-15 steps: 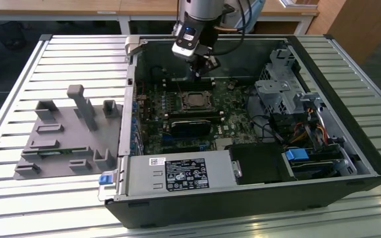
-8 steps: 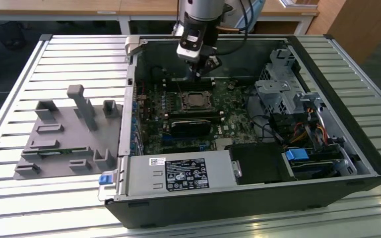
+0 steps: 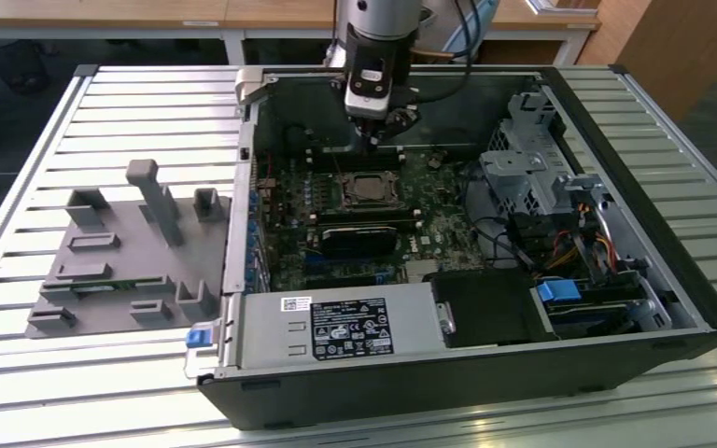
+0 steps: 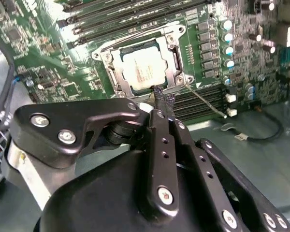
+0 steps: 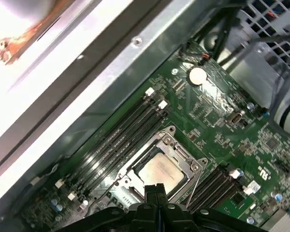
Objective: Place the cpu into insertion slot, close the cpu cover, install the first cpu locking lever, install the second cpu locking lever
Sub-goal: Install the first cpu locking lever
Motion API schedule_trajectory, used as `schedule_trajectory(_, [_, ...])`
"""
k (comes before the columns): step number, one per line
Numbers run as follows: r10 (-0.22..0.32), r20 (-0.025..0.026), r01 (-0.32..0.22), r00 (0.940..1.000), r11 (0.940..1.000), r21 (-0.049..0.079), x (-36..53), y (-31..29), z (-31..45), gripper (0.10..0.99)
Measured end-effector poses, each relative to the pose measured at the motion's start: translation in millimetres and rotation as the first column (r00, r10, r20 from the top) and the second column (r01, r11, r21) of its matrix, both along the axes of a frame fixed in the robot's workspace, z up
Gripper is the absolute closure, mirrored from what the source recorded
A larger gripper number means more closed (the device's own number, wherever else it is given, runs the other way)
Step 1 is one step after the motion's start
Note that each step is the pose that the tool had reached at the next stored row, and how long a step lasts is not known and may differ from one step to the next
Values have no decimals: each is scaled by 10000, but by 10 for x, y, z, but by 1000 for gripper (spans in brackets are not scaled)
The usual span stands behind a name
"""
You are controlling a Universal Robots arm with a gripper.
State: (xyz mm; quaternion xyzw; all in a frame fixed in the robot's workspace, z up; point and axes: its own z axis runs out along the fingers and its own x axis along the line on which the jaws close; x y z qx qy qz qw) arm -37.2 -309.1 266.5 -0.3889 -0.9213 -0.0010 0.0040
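So the exterior view gives you the whole setup: open black tower computer case [image 3: 657, 308] lying on a silver slatted metal table [image 3: 134, 112], with a grey plastic fixture block [image 3: 122, 257] on the exterior view's left. The arm's black two-finger gripper [image 3: 372, 138] hangs inside the case, just above the socket area of the green circuit board [image 3: 440, 219].

The wrist views are where the detail is. The cpu [image 4: 142, 70], a small flat square chip with a pale silver-beige face, is already sitting in the insertion slot [image 4: 104, 56], the square socket with the silvery rim. The cpu cover [image 4: 170, 52], a thin silvery frame plate with a window, lies down flat over it, and the chip shows through the window.

In the second wrist view a thin silvery wire locking lever [image 4: 205, 101] juts out from the socket corner, slanting across the long black memory slots [image 4: 208, 92], so it looks unlatched. The gripper [image 4: 160, 94] has its fingers pinched together with nothing visible between them, tips right at the socket's edge beside that lever's base.

The first wrist view adds the other side: the chip [image 5: 159, 171] under the cover [image 5: 178, 155], the fingertips [image 5: 154, 189] at its near edge, plus a round silver coin cell [image 5: 197, 75] further along the board.
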Motion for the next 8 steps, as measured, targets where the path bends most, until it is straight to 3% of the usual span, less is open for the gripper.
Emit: schedule_trajectory(8, [1258, 9, -1258, 9921, 9920, 74, 0, 0, -6, 980])
